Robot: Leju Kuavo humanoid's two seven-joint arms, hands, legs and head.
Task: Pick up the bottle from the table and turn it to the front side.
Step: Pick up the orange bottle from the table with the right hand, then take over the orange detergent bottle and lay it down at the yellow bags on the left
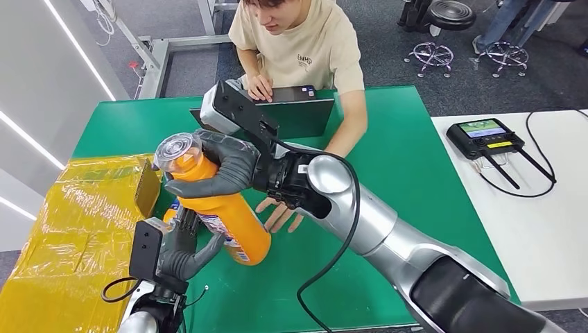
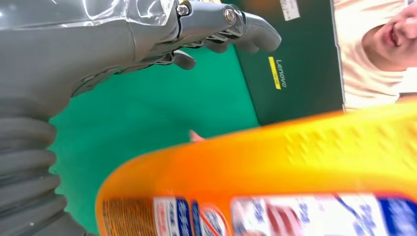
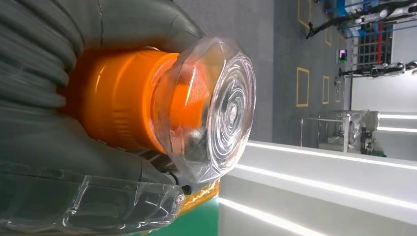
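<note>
Right hand [image 1: 222, 170] grips the tilted bottle [image 1: 222, 211] at its neck; left hand [image 1: 182, 253], fingers apart, sits beside its base.

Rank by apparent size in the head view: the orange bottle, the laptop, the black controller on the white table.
1. Laptop, though the right arm hides part.
2. Orange bottle; nearer the camera, so this order is unsure.
3. Black controller, plainly smallest.
</note>
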